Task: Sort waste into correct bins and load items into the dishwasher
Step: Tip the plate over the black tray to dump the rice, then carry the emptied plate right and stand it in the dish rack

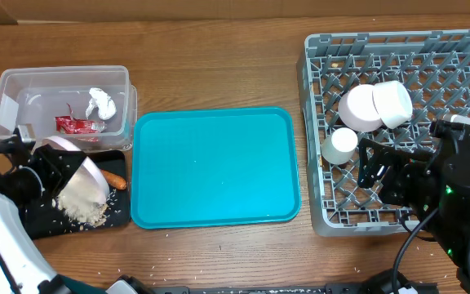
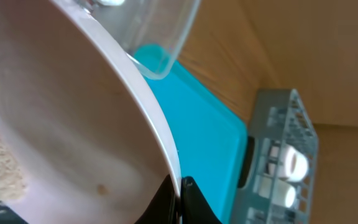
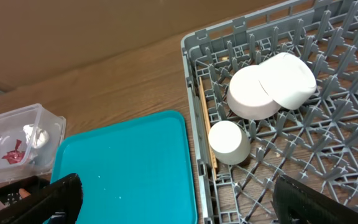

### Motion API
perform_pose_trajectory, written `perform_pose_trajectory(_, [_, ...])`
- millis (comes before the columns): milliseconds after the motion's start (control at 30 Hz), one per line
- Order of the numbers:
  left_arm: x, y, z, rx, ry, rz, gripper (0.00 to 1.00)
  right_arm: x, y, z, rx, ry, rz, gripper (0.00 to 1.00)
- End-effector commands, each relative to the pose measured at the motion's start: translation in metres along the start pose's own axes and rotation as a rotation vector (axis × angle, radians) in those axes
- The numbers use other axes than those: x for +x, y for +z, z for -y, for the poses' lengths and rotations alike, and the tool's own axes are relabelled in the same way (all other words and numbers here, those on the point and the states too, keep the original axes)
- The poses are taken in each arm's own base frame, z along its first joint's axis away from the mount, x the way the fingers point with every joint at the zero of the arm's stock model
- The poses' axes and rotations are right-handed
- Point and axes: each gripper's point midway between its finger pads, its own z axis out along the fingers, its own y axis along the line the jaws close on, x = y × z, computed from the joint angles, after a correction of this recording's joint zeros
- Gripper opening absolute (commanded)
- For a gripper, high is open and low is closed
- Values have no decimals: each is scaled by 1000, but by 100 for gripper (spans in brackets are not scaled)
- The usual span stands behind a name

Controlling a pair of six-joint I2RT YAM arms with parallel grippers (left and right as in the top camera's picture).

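Two end effectors to cover, so starting with the left one. The left end effector (image 2: 180, 190) is clamped on the rim of a white plate (image 2: 73, 124), fingers pinched tight together on the edge at the bottom of the wrist view. From overhead the plate is tipped up steeply over a black bin (image 1: 39, 219) at the left front of the table (image 1: 219, 65). A pile of rice-looking crumbs (image 1: 84, 204) sits in the bin right under the plate's low edge. An orange carrot bit (image 1: 115, 180) lies in the same bin just beside the plate. A few loose grains are scattered on the wood in front of the bin.

Right behind the black bin is a clear tub (image 1: 64, 72) holding a red wrapper (image 1: 78, 124) and a crumpled white tissue (image 1: 101, 101). A teal tray (image 1: 215, 167) sits in the middle of the table, just right of both bins.

The right end effector (image 3: 185, 198) has its fingers spread wide apart and grips nothing, hovering above the near left part of the grey dish rack (image 3: 353, 155). Inside the rack are two white bowls (image 3: 252, 93) (image 3: 289, 79) leaning against each other and a white cup (image 3: 229, 142) just in front of them. A thin wooden stick (image 3: 205, 124) lies along the rack's left wall.
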Motion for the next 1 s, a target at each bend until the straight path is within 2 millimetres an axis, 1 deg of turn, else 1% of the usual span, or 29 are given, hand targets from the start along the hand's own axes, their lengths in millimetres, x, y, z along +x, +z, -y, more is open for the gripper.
perform_pose_trajectory(0, [-1, -18, 23, 140, 65, 60, 4, -2, 1, 2, 10, 3, 8, 100])
perform_pose_trajectory(67, [-5, -28, 24, 174, 66, 102, 4, -2, 1, 2, 10, 3, 8, 100])
perform_pose_trajectory(200, [-10, -48, 20, 215, 67, 175, 4, -2, 1, 2, 10, 3, 8, 100])
perform_pose_trajectory(267, [-8, -56, 20, 244, 84, 203, 4, -2, 1, 2, 10, 3, 8, 100])
perform_pose_trajectory(400, [-4, -66, 27, 347, 132, 269, 4, -2, 1, 2, 10, 3, 8, 100])
perform_pose_trajectory(567, [10, -61, 23, 376, 170, 281, 4, -2, 1, 2, 10, 3, 8, 100])
perform_pose_trajectory(700, [13, -60, 22, 384, 154, 275, 4, -2, 1, 2, 10, 3, 8, 100])
perform_pose_trajectory(833, [15, -60, 36, 439, 138, 267, 4, -2, 1, 2, 10, 3, 8, 100])
perform_pose_trajectory(967, [26, -51, 61, 445, 235, 187, 4, -2, 1, 2, 10, 3, 8, 100])
